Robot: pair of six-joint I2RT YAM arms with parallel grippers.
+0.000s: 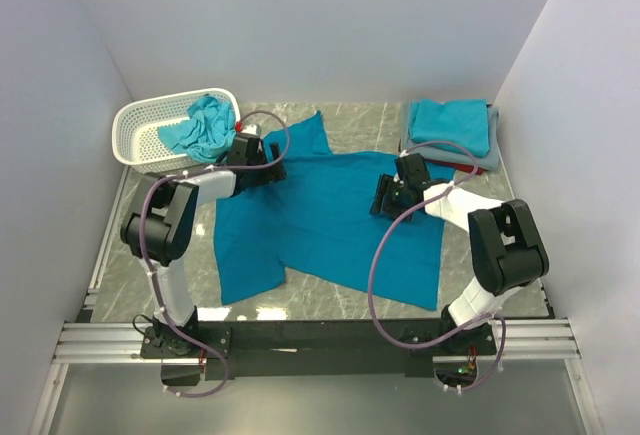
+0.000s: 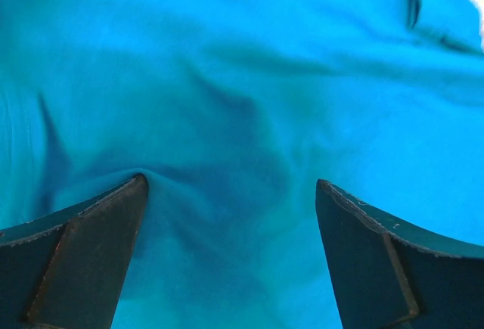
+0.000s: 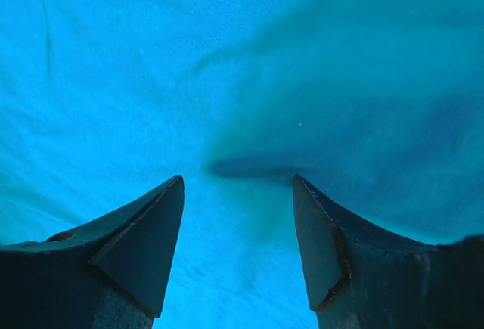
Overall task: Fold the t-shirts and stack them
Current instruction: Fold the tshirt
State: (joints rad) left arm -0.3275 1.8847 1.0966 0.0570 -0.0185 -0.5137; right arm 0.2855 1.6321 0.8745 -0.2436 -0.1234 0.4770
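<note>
A teal-blue t-shirt (image 1: 320, 220) lies spread on the table, partly folded at the lower left. My left gripper (image 1: 268, 170) is open and presses down on its upper left part; the cloth (image 2: 227, 117) fills the left wrist view between the spread fingers (image 2: 83, 246). My right gripper (image 1: 384, 197) is open over the shirt's right middle; the cloth (image 3: 227, 64) fills the right wrist view, with a small dark crease just ahead of the fingers (image 3: 144, 238). A stack of folded shirts (image 1: 452, 131), turquoise on grey, sits at the back right.
A white lattice basket (image 1: 150, 135) at the back left holds crumpled turquoise shirts (image 1: 205, 125). White walls close in the marble table (image 1: 370, 120) on three sides.
</note>
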